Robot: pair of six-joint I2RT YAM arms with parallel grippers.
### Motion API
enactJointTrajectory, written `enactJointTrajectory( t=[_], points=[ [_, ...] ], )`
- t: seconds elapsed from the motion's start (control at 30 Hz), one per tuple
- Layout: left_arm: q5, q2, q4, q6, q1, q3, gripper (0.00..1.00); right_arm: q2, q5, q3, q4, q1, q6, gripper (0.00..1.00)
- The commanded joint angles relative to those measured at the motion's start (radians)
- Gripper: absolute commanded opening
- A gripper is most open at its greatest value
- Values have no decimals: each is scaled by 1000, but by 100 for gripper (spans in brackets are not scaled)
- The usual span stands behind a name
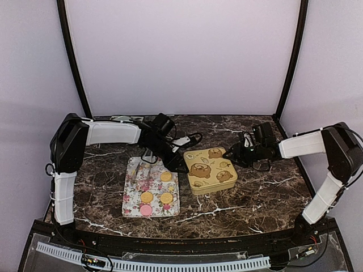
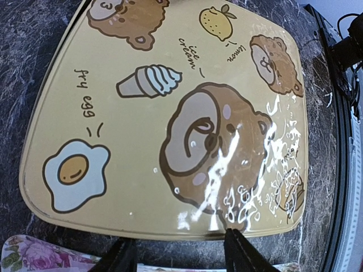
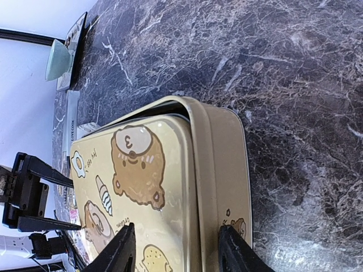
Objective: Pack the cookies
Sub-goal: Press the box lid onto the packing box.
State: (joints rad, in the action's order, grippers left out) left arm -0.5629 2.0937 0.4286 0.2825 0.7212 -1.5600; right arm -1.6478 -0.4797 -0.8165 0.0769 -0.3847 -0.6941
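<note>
On the dark marbled table (image 1: 255, 198), a flower-patterned tray (image 1: 131, 190) was seen left of centre. The cookies (image 1: 166, 198) were found lying on it: three golden-yellow ones and, nearest the arms' bases, a pink one (image 1: 146, 210). Just to the right of the tray a yellow tin (image 1: 210, 169) was set, with its bear-printed lid (image 2: 170, 113) laid on top. In the right wrist view a dark gap was shown along one end between the lid and the tin's wall. The left gripper (image 2: 178, 238) was held low at the tin's left edge, between tin and tray, its fingers spread moderately and closed on nothing. The right gripper (image 3: 177, 226) was placed at the tin's right end with its fingers likewise parted, and the rim of the lid and the tin's wall lay between them. Whether either finger touched the metal could not be told. A pale green bowl (image 3: 57, 59) was visible at the far edge of the table, well apart from the tin.
</note>
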Motion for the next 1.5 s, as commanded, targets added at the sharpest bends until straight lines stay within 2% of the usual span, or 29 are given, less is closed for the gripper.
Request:
enactJointTrajectory(
  t=[0.0,0.23,0.47,0.6,0.97,1.47],
  points=[
    [-16,-3,-47,-13,4,-41,54,7,-82,2,68,-5,-15,49],
    [-63,-5,-65,-28,2,-32,55,24,-122,30,140,-5,-64,44],
    [-122,-72,9,13,-90,32,54,45,-68,-5,34,-5,-18,42],
    [-132,-88,-19,13,-97,89,55,81,-10,-8,-29,-5,20,47],
    [21,28,-90,-22,2,26,52,101,9,-10,-51,-19,16,48],
    [36,47,-116,-43,12,-8,52,164,-3,-63,-64,-53,6,44]
  ],
)
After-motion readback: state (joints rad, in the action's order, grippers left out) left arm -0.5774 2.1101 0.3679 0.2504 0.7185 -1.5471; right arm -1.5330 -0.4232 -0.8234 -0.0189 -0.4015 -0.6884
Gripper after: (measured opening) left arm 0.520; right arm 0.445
